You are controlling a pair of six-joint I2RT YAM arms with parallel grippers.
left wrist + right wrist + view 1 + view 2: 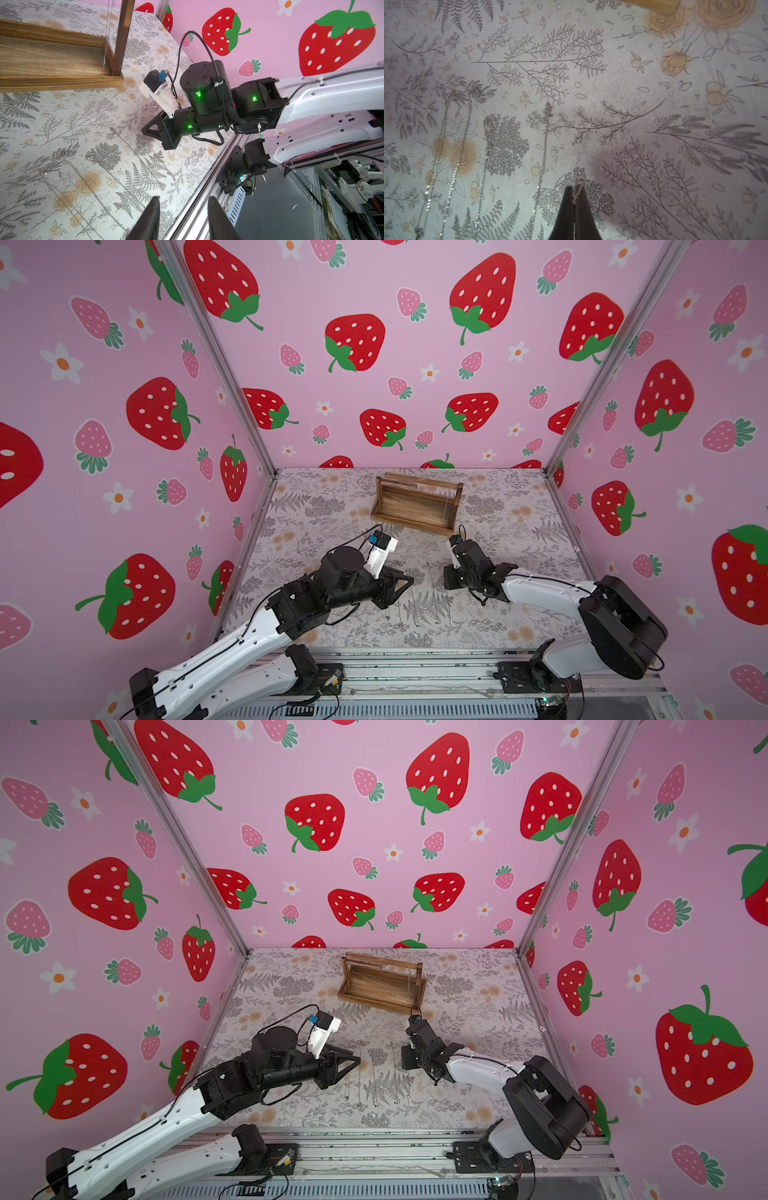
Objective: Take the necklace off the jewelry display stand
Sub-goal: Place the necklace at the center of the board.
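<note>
Just in front of the stand (pixel 411 524), at its right end, the right gripper (pixel 575 191) points down at the table (pixel 519 572). Its jaws are closed tight on the thin silver chain of a necklace (pixel 579 184). Whether the tips touch the table I cannot tell. On the stand itself, a second necklace (pixel 106 41) hangs from a top bar beside the right end post, over the tray. Farther in front of the stand, several more chains (pixel 544 145) lie stretched out flat, side by side. In front of the stand's left end and well apart from it, the left gripper (pixel 184 199) has its jaws partly open, with nothing between them.
</note>
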